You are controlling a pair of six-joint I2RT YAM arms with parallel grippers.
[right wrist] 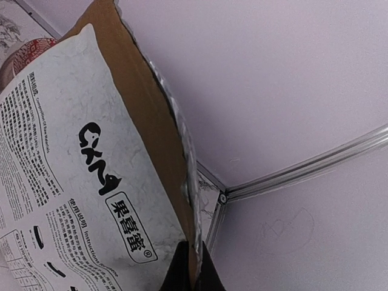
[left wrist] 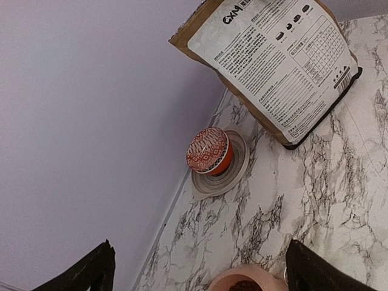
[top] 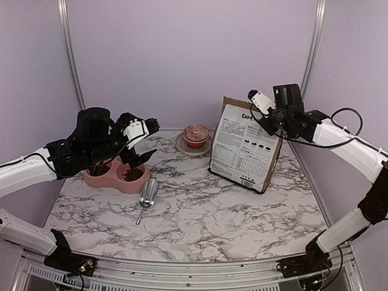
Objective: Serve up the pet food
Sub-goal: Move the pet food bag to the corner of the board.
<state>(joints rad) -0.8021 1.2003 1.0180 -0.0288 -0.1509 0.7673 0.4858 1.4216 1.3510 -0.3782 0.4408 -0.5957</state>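
The pet food shows as dark reddish-brown kibble (top: 133, 174) in the right compartment of a pink double bowl (top: 115, 180). In the left wrist view the bowl's rim (left wrist: 225, 280) and a bit of kibble (left wrist: 245, 285) sit at the bottom edge. My left gripper (top: 147, 141) is open and empty, held above the bowl; its fingers (left wrist: 92, 271) stand wide apart. My right gripper (top: 267, 119) is shut on the top edge of the white-and-brown printed bag (top: 245, 145), which stands upright. In the right wrist view the fingertips (right wrist: 182, 271) pinch the bag's open rim (right wrist: 182, 151).
A metal scoop (top: 148, 194) lies on the marble table just right of the bowl. A red-and-white patterned bowl, upside down on an orange-red bowl, sits on a small plate (top: 182, 145) at the back, left of the bag. Walls enclose the back and sides.
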